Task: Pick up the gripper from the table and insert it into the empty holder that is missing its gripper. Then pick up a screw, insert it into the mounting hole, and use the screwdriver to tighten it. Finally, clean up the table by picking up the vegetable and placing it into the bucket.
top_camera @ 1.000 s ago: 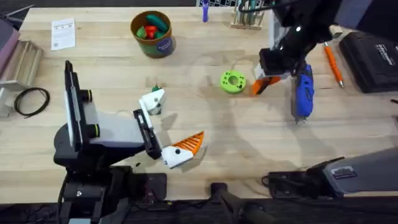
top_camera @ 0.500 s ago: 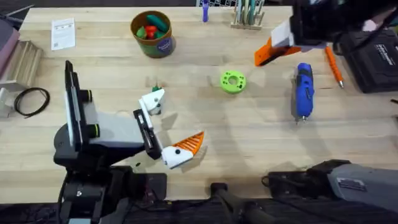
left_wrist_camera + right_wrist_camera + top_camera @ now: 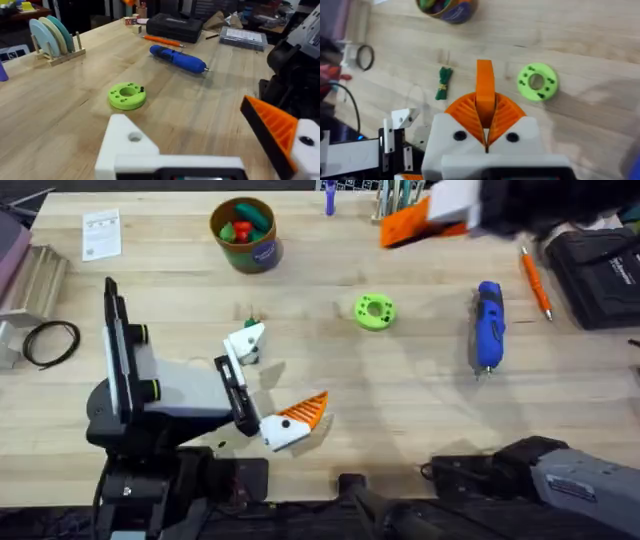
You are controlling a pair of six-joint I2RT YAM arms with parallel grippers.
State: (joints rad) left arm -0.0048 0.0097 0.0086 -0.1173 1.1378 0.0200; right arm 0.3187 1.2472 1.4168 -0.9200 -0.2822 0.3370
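Gripper tip: the orange gripper tip [image 3: 484, 82] is pinched between the ribbed pads of the right claw [image 3: 485, 107], which is closed narrow on it. It is carried high above the far side of the tabletop [image 3: 420, 410], well apart from the holder.
Slip risk: most of the tip stands out past the pads, so I judge the hold is only on its base. A quick swing or a tilt can turn it in the grip or drop it.
Holder: the white holder [image 3: 245, 340] is one finger of the left claw [image 3: 270, 380], which is spread wide. Its orange-tipped twin finger [image 3: 300, 420] is well apart from it.
Insertion risk: if the tip arrives rotated or off the line, it can jam at the holder's mouth or push the finger aside.
In the way: the green disc [image 3: 375, 311] lies between the right claw and the holder, and the vegetable [image 3: 443, 84] lies just beside the holder; a low approach can knock them.
Around: the screwdriver [image 3: 487, 325] lies on the right side, with an orange pen tool [image 3: 535, 283] and a black case [image 3: 600, 275] beyond it. The bucket [image 3: 245, 235], with toy vegetables inside, stands at the far left.
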